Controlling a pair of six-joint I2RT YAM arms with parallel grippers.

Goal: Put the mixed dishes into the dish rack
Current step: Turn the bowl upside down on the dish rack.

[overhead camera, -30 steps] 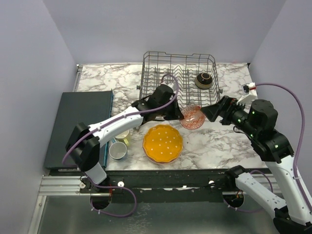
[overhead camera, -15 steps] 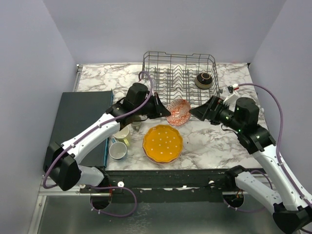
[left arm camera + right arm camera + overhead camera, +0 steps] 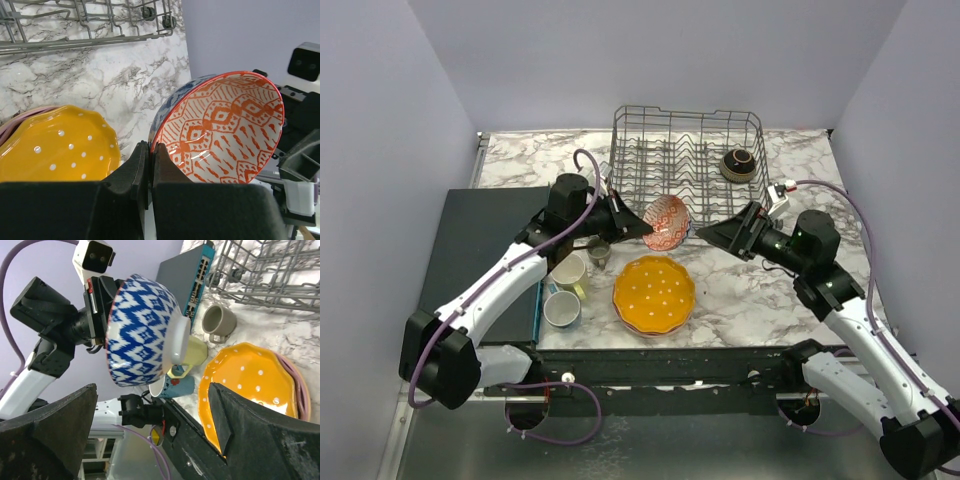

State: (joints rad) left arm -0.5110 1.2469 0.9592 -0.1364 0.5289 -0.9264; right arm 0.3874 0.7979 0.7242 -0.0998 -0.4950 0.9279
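My left gripper is shut on the rim of a small patterned bowl, orange-red inside and blue and white outside. The bowl hangs on its side above the table, in front of the dish rack. My right gripper stands wide open just right of the bowl, facing its base and not touching it. A scalloped orange dotted plate lies on a pink plate below. A brown bowl sits in the rack. Near the left arm stand a yellow mug, a blue mug and a grey mug.
A dark network switch lies at the left of the marble table. The rack's near wall runs just behind the bowl. Purple walls close in the back and both sides.
The left arm has drawn back to the left with the bowl, lifting it and tipping it on its side. The right arm has followed leftward with its gripper open.
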